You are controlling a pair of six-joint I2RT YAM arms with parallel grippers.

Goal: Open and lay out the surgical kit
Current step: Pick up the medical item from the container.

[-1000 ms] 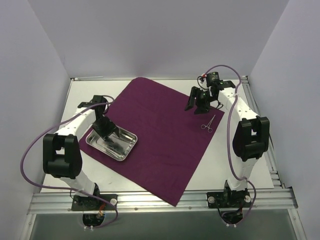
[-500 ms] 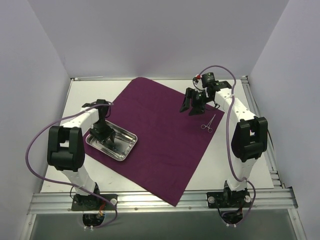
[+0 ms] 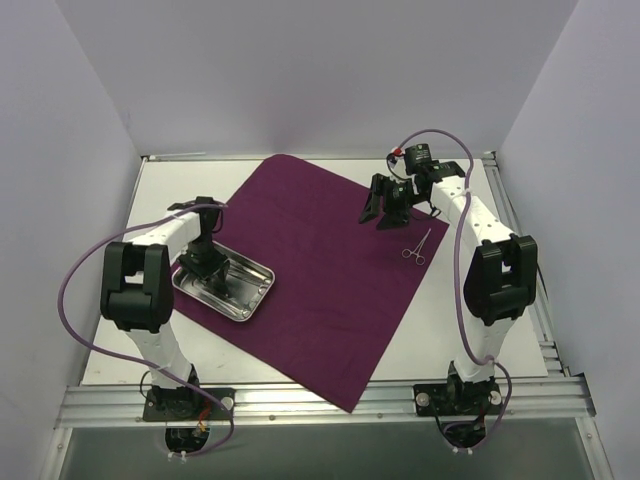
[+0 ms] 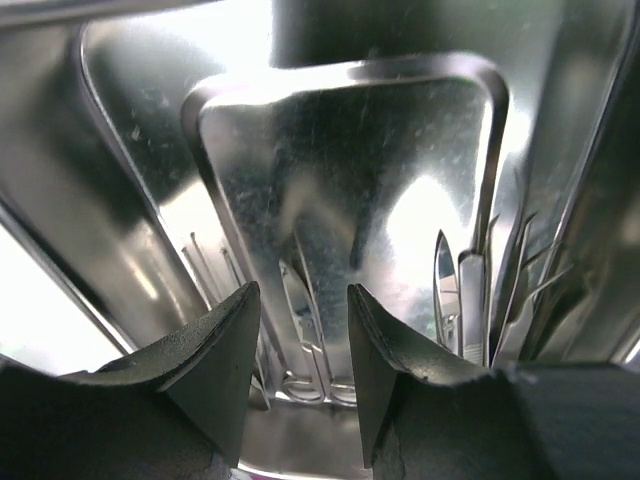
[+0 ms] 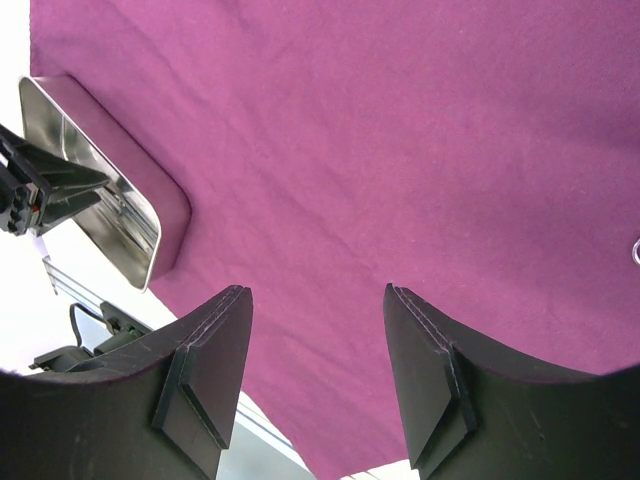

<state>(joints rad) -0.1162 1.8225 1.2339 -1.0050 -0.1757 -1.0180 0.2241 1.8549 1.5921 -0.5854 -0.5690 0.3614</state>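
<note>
left tool (image 3: 204, 262) down inside tray (image 3: 258, 298)

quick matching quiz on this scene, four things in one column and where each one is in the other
1 tray
2 loose instrument
3 left gripper
4 right gripper

a lying on the cloth near its right corner
b down inside the tray
c in the air over the cloth
d sitting on the cloth's left corner

Pairs: 1-d, 2-a, 3-b, 4-c

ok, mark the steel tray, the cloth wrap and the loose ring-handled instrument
steel tray (image 3: 264, 291): top external view, on its right-hand rim.
cloth wrap (image 3: 320, 255): top external view, on its bare middle.
ring-handled instrument (image 3: 417, 246): top external view, midway along its shanks.
</note>
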